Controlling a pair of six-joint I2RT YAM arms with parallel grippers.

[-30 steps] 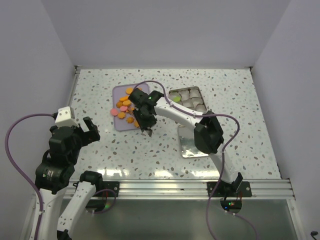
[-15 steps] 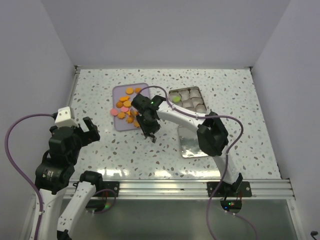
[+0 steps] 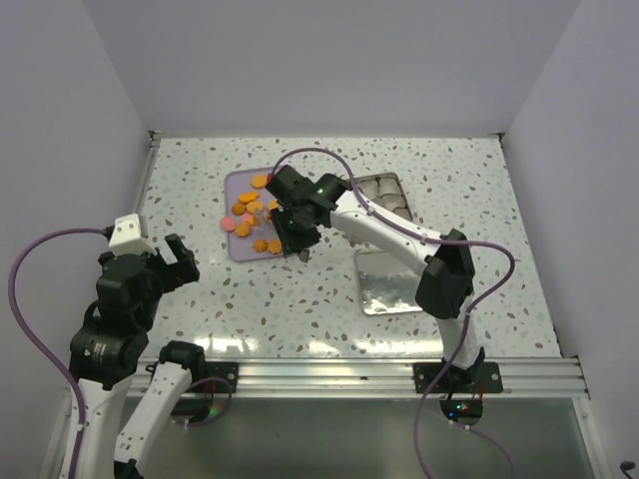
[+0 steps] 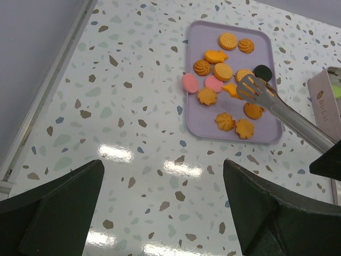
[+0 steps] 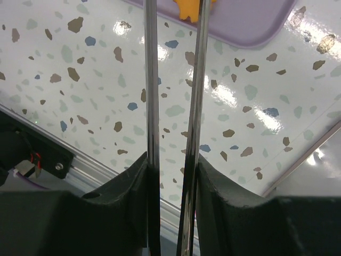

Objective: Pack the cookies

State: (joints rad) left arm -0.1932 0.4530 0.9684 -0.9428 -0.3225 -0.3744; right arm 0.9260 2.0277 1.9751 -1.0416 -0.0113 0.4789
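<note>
Cookies [image 4: 222, 71]: we saw them lying loose on the lilac tray [image 4: 266, 136], mostly orange, with two pink near its left edge and one black toward its right side
Tray's place: it lay flat on the worktop [image 3: 260, 299], toward the far edge and left of the middle
Right jaws: they were closed on the handles of the metal tongs [image 4: 277, 106], one handle against each finger in the right wrist view
Tongs' reach: they came in from the right over the tray, the slotted tip just beside the black cookie [image 4: 262, 71] and above orange ones; we could not tell whether it pinched a cookie
Left jaws: they stood wide open and held nothing, hanging above the worktop near its left edge, well apart from the tray
Tin [image 3: 387, 196]: square, metal, lined with white paper cups, it sat just right of the tray
Lid [image 3: 384, 284]: a flat shiny metal square lay between the tin and the near edge
</note>
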